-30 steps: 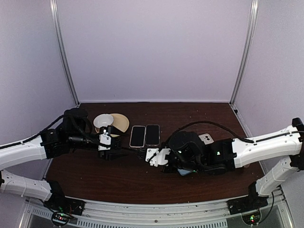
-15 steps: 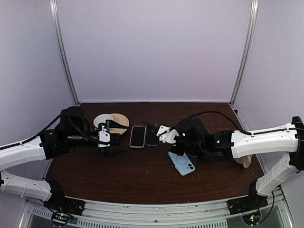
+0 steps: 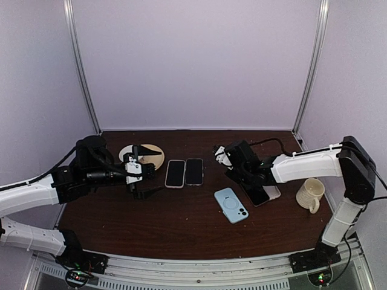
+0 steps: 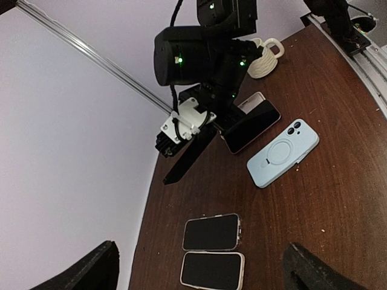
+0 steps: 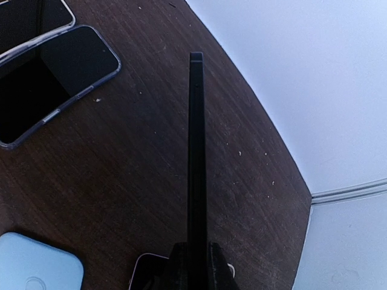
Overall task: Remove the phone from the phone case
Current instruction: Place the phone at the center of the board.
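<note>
Pale lilac walls close in your dark brown wooden table (image 3: pixel 181 235). Your right gripper (image 5: pixel 193 257) is clamped on the slim black phone (image 5: pixel 195 151), which shows edge-on in the wrist view, held clear of the wood toward the far right side. The light blue rectangular case (image 3: pixel 231 205) lies back-up on the table, apart from that phone and just beside a dark-screened phone on a pinkish case (image 3: pixel 261 194). Your left gripper (image 3: pixel 154 171) hangs with jaws spread wide, holding nothing, near two clear-cased phones (image 3: pixel 175 173) lying side by side.
</note>
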You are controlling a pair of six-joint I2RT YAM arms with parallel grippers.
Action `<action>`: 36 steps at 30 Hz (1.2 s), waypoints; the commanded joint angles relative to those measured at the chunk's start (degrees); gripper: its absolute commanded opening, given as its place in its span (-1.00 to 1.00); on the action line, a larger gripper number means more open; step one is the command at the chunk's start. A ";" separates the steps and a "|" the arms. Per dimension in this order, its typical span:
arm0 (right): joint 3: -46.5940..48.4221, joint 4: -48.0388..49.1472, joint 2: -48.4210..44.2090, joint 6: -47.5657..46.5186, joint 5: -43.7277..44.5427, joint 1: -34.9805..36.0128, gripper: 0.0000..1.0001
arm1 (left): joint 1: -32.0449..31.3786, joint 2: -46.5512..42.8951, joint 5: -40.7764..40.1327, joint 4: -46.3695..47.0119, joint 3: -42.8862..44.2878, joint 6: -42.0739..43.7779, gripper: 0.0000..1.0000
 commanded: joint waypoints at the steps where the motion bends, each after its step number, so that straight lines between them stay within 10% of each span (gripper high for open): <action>1: 4.75 3.65 3.42 1.83 3.27 -2.25 -1.00 | 0.42 -0.37 -1.64 2.93 -0.31 -0.78 0.95; 36: 5.94 -1.25 13.11 14.78 -12.86 -4.06 -0.40 | 1.32 1.26 -3.16 2.49 -0.43 -0.97 0.95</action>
